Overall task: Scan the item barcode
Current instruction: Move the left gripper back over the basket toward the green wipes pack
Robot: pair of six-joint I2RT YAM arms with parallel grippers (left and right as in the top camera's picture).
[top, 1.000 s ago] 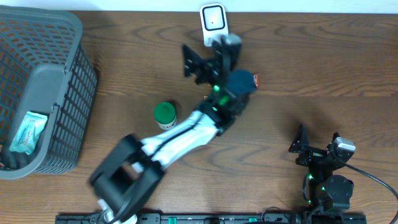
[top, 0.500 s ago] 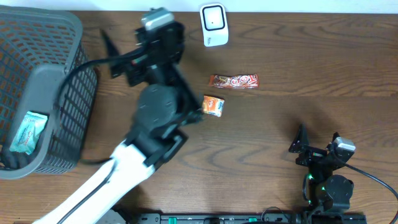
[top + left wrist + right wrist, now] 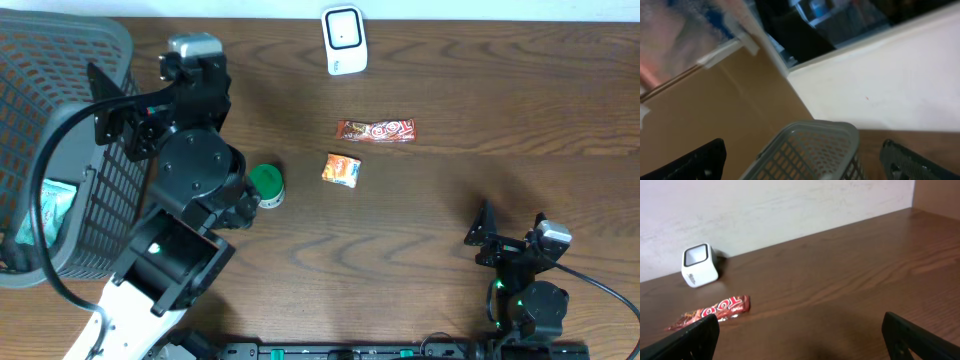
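My left gripper (image 3: 805, 162), above the basket (image 3: 60, 40) at the left, and my right gripper (image 3: 800, 340), near right, both gape wide and empty; the red candy bar (image 3: 375, 130) lies mid-table, nearer than the scanner (image 3: 343, 40), and looks light, crinkly and slippery, best pinched across its width

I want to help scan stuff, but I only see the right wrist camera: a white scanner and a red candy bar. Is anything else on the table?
Observer: Yes. A small orange packet lies just nearer the robot than the candy bar, not touching it.
Operator: Anything more?
Observer: A green-lidded white container sits left of the packet, partly hidden by the left arm.
Operator: Where's the left gripper?
Observer: The left gripper is open and empty, up over the right side of a grey basket.
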